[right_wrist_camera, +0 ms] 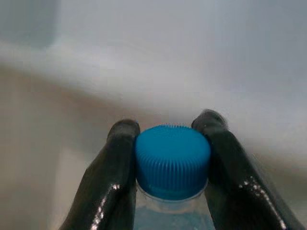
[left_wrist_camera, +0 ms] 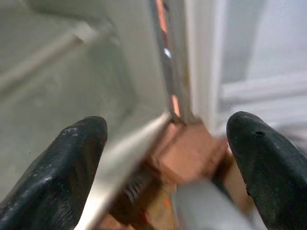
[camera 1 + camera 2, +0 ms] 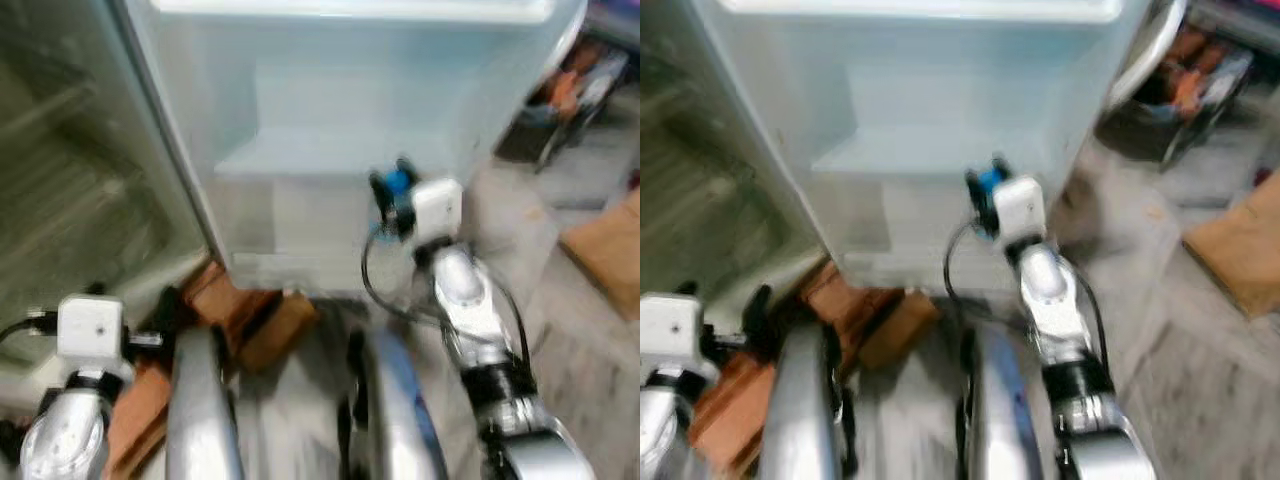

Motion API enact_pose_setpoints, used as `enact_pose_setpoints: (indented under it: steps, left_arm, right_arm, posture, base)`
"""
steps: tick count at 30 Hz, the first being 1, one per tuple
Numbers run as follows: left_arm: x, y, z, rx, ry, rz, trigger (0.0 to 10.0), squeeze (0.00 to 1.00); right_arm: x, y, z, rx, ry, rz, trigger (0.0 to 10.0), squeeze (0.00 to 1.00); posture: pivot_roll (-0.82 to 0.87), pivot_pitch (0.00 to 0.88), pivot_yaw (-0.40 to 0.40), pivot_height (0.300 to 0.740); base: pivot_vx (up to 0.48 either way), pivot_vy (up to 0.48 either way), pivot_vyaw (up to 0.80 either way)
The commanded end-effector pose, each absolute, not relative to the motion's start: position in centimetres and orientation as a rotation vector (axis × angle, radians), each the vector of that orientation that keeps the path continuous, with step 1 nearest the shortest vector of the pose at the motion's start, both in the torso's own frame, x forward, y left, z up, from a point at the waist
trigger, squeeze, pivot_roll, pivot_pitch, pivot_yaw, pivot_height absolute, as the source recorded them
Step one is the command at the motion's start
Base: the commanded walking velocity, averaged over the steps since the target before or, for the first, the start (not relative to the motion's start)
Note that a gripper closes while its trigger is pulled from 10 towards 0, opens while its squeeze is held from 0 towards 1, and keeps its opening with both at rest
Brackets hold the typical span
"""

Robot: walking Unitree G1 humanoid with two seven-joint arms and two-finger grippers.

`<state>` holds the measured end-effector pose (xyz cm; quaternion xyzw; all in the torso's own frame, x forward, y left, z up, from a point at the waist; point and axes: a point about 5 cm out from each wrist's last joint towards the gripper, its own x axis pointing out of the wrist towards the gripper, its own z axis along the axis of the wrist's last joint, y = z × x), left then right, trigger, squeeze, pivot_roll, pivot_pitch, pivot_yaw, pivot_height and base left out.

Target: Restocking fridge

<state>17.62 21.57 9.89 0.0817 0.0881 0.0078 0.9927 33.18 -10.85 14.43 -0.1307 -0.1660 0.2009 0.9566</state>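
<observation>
The right gripper [image 1: 168,163] is clamping its fingers [image 1: 115,177] on the blue-capped bottle [image 1: 171,160] before the open fridge door's shelf [image 3: 330,150], a light, likely slippery load best held at the ribbed cap, while the left gripper [image 2: 168,158] is gaping empty.

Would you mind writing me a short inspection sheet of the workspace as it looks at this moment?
Surface: pale fridge door shelf, bare where visible.
Job's things: bottle with blue cap, held by the cap in front of the open fridge.
Clutter: brown cardboard boxes on the floor at the fridge's foot.
Grippers: right claw shut on the bottle cap; left claw open, low by the boxes.
Cables: black cable looping beside the right wrist.
Surroundings: more boxes and blurred items at the robot's right; grey floor.
</observation>
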Motion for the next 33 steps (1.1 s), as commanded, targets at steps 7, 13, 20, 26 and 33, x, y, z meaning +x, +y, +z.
enact_pose_setpoints:
  steps: [7, 13, 20, 26, 33]
  left_arm:
    - [17.7, 22.2, 10.7, 0.201, 0.153, 0.044, 10.0, 0.00]
    - [17.6, 22.3, 10.9, 0.211, 0.153, 0.044, 10.0, 0.00]
    - [17.2, 22.4, 11.2, 0.213, 0.150, 0.047, 10.0, 0.00]
    - [17.1, 22.2, 11.3, 0.210, 0.150, 0.038, 10.0, 0.00]
    - [17.1, 22.2, 11.4, 0.211, 0.156, 0.023, 10.0, 0.00]
  right_arm:
    - [33.2, -9.1, 10.8, -0.477, -0.258, 0.515, 10.0, 0.00]
    - [34.3, -8.3, 11.4, -0.519, -0.300, 0.491, 10.0, 0.00]
    - [35.3, -7.3, 13.1, -0.655, -0.397, 0.448, 10.0, 0.00]
    - [35.7, -9.0, 11.6, -0.625, -0.259, 0.365, 10.0, 0.00]
    - [35.7, -11.4, 9.9, -0.628, -0.137, 0.249, 10.0, 0.00]
  posture:
    - [0.20, 0.291, -0.033, 0.520]
    - [0.23, 0.306, -0.032, 0.520]
    - [0.25, 0.322, -0.032, 0.520]
    - [0.26, 0.337, -0.027, 0.520]
    - [0.26, 0.340, -0.016, 0.520]
  base:
    - [0.000, 0.000, 0.00]
    - [0.000, 0.000, 0.00]
    - [0.000, 0.000, 0.00]
    - [0.000, 0.000, 0.00]
    - [0.000, 0.000, 0.00]
